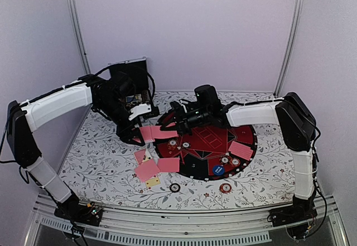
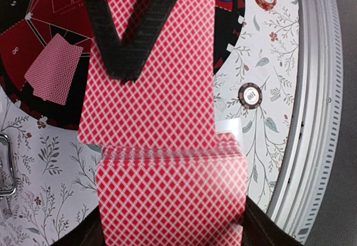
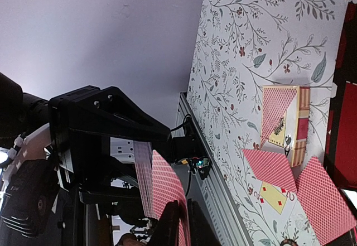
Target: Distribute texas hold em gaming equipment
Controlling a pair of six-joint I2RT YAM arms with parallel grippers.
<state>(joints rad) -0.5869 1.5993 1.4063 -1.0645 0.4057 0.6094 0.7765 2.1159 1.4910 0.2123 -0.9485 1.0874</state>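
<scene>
One pink-red-backed playing card (image 2: 162, 112) is light, slick and bendy, so you pinch its flat faces at the free end. Your right gripper (image 2: 125, 70) is closed on it. The left gripper (image 1: 136, 133) clamps the pink-red card deck (image 2: 173, 196) above the left rim of the round black-and-red mat (image 1: 245, 145). The silver-edged black case (image 1: 129, 73), far left, hides its contents.

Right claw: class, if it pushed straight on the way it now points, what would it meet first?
Most likely the deck in the left claw, just beyond the card the right claw pinches; depth is uncertain.
</scene>
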